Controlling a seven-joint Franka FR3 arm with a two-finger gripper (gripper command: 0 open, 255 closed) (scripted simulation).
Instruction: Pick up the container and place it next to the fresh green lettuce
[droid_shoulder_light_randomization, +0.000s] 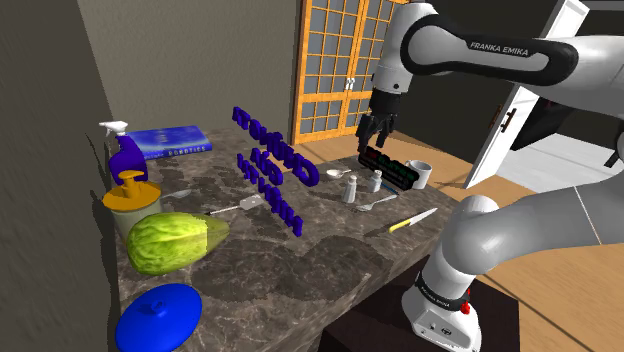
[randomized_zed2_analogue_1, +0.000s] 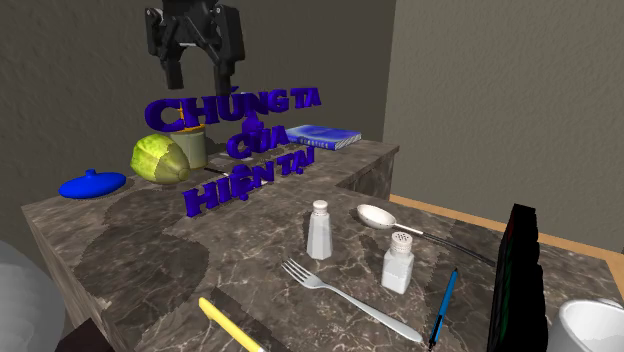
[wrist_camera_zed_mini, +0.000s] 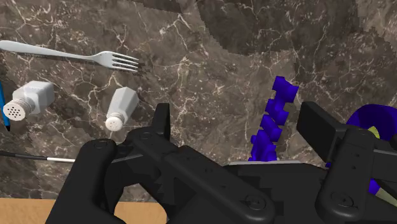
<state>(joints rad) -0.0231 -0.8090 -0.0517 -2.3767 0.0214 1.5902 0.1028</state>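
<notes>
Marbled counter (droid_shoulder_light_randomization: 320, 262) (fork (wrist_camera_zed_mini: 71, 53), shakers (randomized_zed2_analogue_1: 320, 230), lettuce (droid_shoulder_light_randomization: 172, 242))

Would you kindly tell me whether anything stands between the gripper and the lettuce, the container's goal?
Yes: upright blue letters stand across the table between the gripper and the lettuce; lifting over them seems wise.

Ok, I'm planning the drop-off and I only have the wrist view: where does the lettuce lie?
Observer: The lettuce lies at the shoulder view's left end of the table, beyond the purple letters from the gripper.
Operator: What is beside it?
Observer: A jar with an orange lid stands close behind it, seen from the shoulder view.
Operator: How high am I?
Observer: The gripper hangs well above the tabletop, touching nothing.
</notes>
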